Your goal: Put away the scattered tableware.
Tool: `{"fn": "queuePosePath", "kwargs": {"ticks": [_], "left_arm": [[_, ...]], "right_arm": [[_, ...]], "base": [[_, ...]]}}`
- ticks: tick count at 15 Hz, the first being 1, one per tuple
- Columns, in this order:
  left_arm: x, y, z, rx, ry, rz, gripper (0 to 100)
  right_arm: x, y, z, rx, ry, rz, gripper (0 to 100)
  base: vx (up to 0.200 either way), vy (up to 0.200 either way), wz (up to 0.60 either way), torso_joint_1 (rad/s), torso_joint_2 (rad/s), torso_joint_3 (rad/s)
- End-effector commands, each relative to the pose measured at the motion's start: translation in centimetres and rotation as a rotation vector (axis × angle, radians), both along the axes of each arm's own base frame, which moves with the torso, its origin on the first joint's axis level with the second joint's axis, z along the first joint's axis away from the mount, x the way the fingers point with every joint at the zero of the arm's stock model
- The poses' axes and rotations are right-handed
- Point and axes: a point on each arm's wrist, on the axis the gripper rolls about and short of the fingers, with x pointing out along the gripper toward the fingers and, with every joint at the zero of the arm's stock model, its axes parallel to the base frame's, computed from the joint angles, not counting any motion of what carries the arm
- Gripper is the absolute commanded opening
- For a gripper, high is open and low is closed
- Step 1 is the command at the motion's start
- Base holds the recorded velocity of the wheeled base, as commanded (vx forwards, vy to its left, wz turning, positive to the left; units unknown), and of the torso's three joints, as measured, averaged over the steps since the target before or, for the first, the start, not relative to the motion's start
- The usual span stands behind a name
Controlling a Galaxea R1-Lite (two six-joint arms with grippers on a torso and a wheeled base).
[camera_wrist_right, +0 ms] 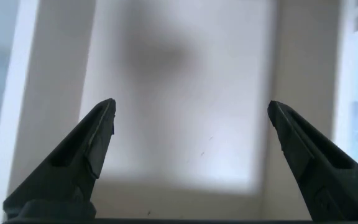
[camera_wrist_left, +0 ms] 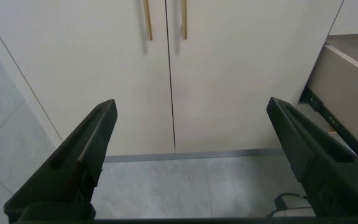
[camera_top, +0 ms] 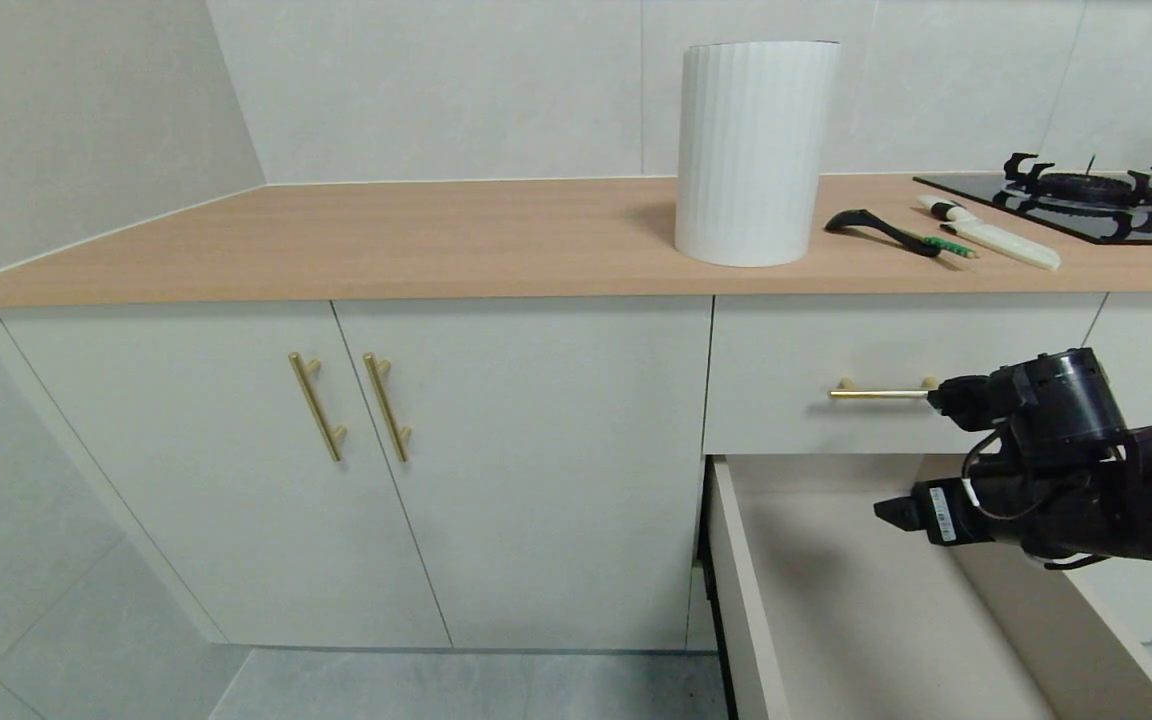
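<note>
We see the scattered tableware lying on the wooden desk (camera_top: pixel 436 240) at the upper right of the head view: a black curved ladle (camera_top: pixel 881 230), a thin green-handled utensil (camera_top: pixel 954 247) and a white knife-shaped tool (camera_top: pixel 996 240). They lie close together between the tall white ribbed cylinder (camera_top: pixel 751 150) and the black gas hob (camera_top: pixel 1086 200). At lower right, our right pincer (camera_top: pixel 921 455) hangs wide open over the pulled-out beige drawer (camera_top: pixel 836 600), gripping nothing. Our left pincer (camera_wrist_left: pixel 190 107) is likewise spread apart and empty, facing the white cabinet doors (camera_wrist_left: pixel 229 74).
</note>
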Motion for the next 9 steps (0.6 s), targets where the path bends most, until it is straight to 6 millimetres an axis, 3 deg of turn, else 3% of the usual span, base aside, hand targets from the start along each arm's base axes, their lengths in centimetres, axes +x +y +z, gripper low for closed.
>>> {"fn": "queuePosePath", "kwargs": {"ticks": [1,3,6,9], "left_arm": [[0.0,0.0,0.0,0.0,0.0,0.0,100],[0.0,0.0,0.0,0.0,0.0,0.0,100],[0.0,0.0,0.0,0.0,0.0,0.0,100],[0.0,0.0,0.0,0.0,0.0,0.0,100]], "right_arm": [[-0.2,-0.1,0.4,0.006,-0.02,-0.001,100],[-0.6,-0.2,1.4,0.009,-0.069,-0.013,100],[-1.3,-0.5,2.4,0.013,-0.104,-0.018,100],[-1.5,-0.5,2.7,0.017,-0.117,-0.018,100]], "base": [[0.0,0.0,0.0,0.0,0.0,0.0],[0.0,0.0,0.0,0.023,-0.09,-0.065],[0.0,0.0,0.0,0.059,-0.24,-0.256],[0.0,0.0,0.0,0.176,-0.52,-0.295]]}}
